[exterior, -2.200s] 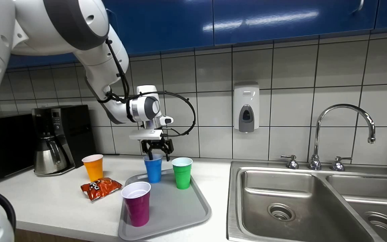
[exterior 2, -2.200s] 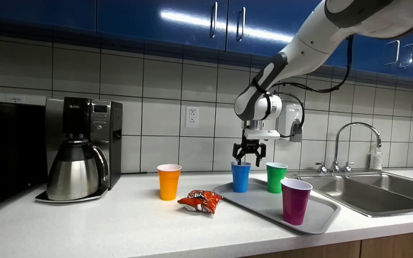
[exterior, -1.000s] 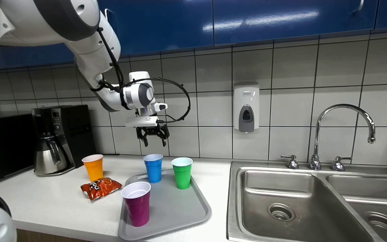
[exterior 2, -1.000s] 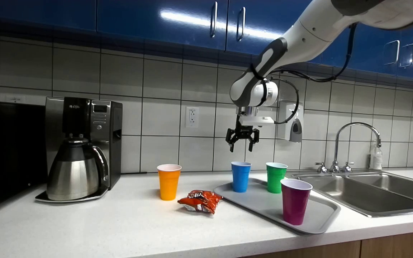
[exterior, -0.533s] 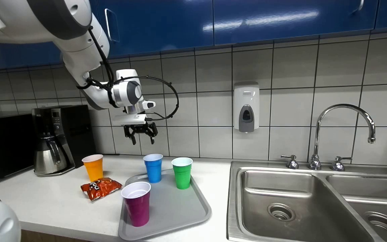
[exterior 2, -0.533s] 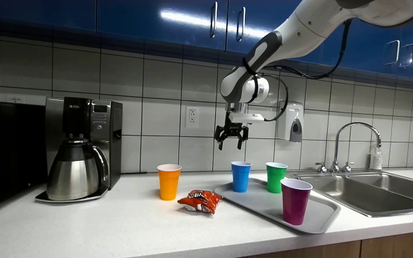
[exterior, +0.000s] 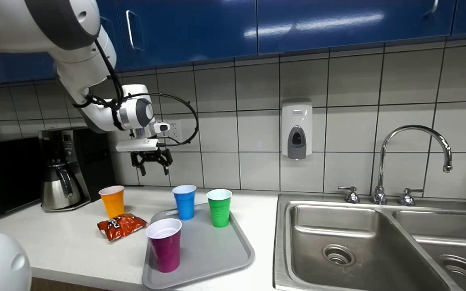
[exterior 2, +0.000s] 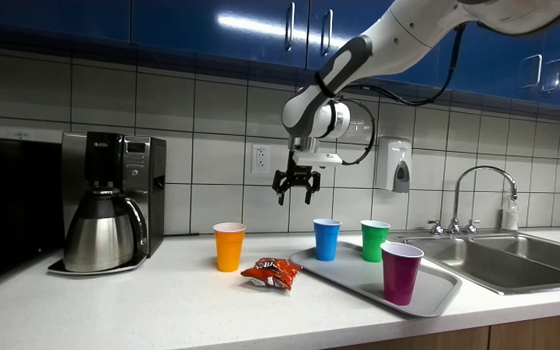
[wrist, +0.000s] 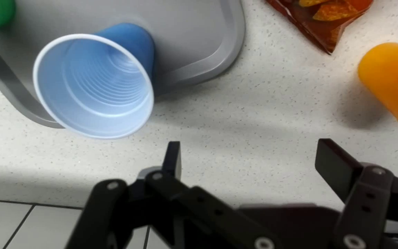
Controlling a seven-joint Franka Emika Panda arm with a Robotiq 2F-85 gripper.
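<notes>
your claw [exterior 2: 294, 199] stands spread, empty, high between blue cup [exterior 2: 326, 242] and orange cup [exterior 2: 229, 248]. judged an approach step; your next move likely calls for aligning before descent.

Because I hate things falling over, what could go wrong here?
The open end effector hangs above and roughly between the orange cup and blue cup; coming down crooked, it might tip either. A low sideways sweep could perhaps push the red snack bag into the orange cup.
</notes>
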